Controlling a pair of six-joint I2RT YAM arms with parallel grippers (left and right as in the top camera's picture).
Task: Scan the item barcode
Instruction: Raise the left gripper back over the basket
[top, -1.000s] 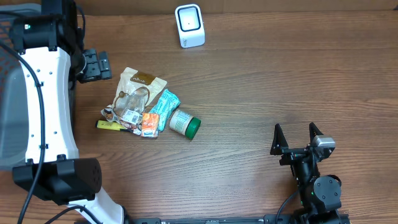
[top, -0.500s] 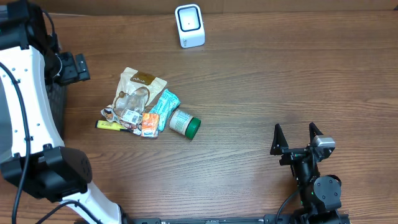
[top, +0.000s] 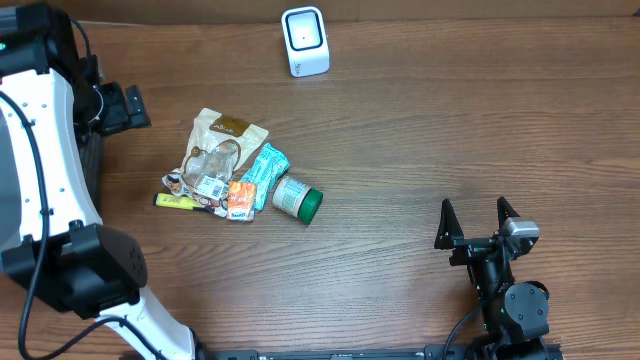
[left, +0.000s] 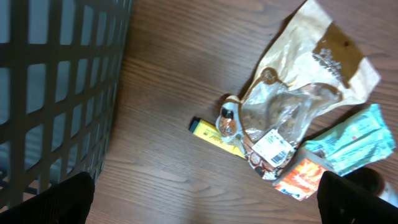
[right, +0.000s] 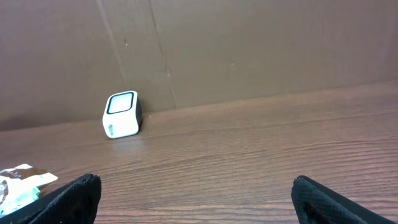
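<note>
Overhead, scanner: the white scanner (top: 305, 41) stands at the far edge of the table (top: 450, 120), well apart from everything else.
Overhead, items: a pile (top: 235, 175) lies left of centre, made up of a brown pouch (top: 228, 132), teal packet (top: 264, 168), orange packet (top: 240, 200), yellow marker (top: 178, 201) and green-capped jar (top: 297, 197). No print is legible at this size.
Overhead, left gripper: the left gripper (top: 135, 107) hangs beside the pile's far-left side, touching nothing. Its jaws are seen edge-on.
Overhead, right gripper: the right gripper (top: 474, 208) has its jaws spread wide and empty, near the front right.
Left wrist, pincer: only the two fingertips (left: 56, 199) show, in the bottom corners, far apart with nothing between them.
Left wrist, items: a clear wrapper (left: 280, 112) over the pouch carries a barcode label (left: 273, 144). The jar is cut off at the right edge.
Left wrist, basket: a dark mesh basket (left: 56, 93) fills the left side, its inside hard to make out.
Right wrist, pincer: the fingertips (right: 68, 199) sit wide apart, holding nothing.
Right wrist, scanner: it stands distant, against a cardboard wall (right: 249, 50). Only a corner of the pile shows at the left edge.
</note>
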